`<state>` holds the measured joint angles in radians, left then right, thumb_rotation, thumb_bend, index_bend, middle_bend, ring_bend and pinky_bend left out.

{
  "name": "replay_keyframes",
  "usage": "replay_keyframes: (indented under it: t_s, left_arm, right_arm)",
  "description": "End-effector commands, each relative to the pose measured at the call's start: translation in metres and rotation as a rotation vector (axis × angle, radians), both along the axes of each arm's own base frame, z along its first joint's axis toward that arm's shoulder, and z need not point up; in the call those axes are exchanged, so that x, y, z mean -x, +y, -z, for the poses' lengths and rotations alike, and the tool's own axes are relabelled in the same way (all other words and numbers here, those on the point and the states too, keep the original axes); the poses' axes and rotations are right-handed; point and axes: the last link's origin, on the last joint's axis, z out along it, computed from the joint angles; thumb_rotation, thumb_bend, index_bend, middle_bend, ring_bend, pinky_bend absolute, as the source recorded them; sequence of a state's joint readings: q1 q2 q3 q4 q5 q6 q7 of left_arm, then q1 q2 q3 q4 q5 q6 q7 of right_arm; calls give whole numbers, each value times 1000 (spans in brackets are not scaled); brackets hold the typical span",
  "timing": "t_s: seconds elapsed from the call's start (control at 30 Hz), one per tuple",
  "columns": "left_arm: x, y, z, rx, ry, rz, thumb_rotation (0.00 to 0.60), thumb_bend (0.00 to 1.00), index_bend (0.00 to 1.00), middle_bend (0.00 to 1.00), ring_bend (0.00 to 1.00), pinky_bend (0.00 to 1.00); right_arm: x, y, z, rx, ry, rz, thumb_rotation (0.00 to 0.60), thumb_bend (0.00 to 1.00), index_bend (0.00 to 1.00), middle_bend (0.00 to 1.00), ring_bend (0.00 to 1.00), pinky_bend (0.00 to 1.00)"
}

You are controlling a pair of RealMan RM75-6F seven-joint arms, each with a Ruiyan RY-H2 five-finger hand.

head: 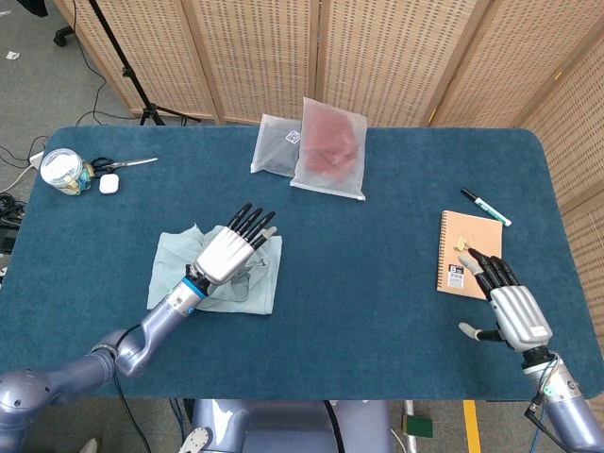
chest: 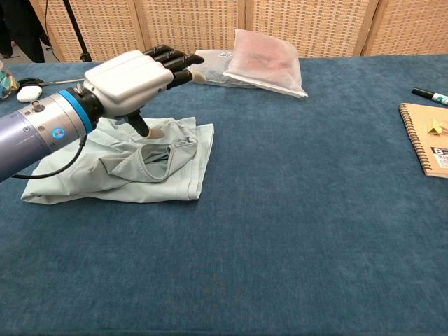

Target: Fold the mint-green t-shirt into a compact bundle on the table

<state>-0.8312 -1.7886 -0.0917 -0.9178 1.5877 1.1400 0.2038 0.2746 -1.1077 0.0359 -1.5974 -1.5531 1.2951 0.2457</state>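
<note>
Mint-green cotton t-shirt (chest: 140,164) is seen partly folded under the spread, empty left hand (chest: 129,80), so another fold, probably gripped at its loose edge, is judged necessary.

The t-shirt (chest: 119,164) was soft, matt, creased cloth on the bench (chest: 294,231) with its napped blue fabric cover, under the left hand (chest: 129,80) with its smooth, glossy silver shell.
</note>
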Motion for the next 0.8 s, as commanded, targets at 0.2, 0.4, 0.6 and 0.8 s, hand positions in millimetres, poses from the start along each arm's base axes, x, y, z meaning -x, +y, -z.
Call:
replay_keyframes:
  t_s: [0.2,0.4,0.6,0.8]
  left_arm:
    - [37,-6,-49,23,-13,-60,600,170,0,0,0,0]
    - [51,-14,-40,69,18,-100,600,175,0,0,0,0]
    - [45,-19,-15,95,25,-99,600,190,0,0,0,0]
    - [33,-19,1,97,21,-84,600,201,0,0,0,0]
  right_arm:
    - [-1,0,2,-4,4,-2,600,156,0,0,0,3]
    - [-3,1,4,-10,10,-10,600,156,0,0,0,3]
    - [-3,1,5,-14,13,-8,600,156,0,0,0,3]
    - [-2,0,3,-9,7,-4,600,156,0,0,0,3]
